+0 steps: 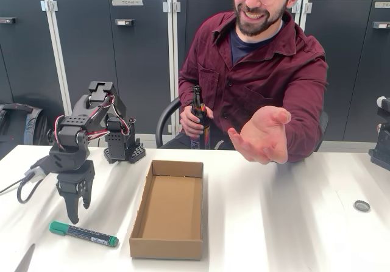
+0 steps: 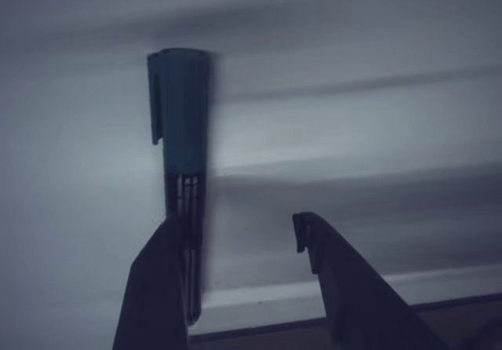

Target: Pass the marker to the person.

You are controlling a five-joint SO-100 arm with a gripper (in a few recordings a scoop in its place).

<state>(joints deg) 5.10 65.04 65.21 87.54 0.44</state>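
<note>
The marker [image 1: 83, 233] lies flat on the white table at the front left, green cap pointing left. My gripper [image 1: 77, 211] hangs just above its cap end, pointing down, open and holding nothing. In the wrist view the marker [image 2: 180, 107] runs lengthwise, its dark barrel right beside the left finger [image 2: 157, 287]. The gripper [image 2: 239, 220] is part open. The person [image 1: 262, 58] sits behind the table and holds an open palm [image 1: 263, 136] out over the far edge.
An open cardboard box [image 1: 141, 206] sits on the table just right of the marker. The person's other hand holds a brown bottle [image 1: 198, 110] upright. A small round disc [image 1: 362, 205] lies at the right. A cable [image 1: 24, 186] runs off at the left.
</note>
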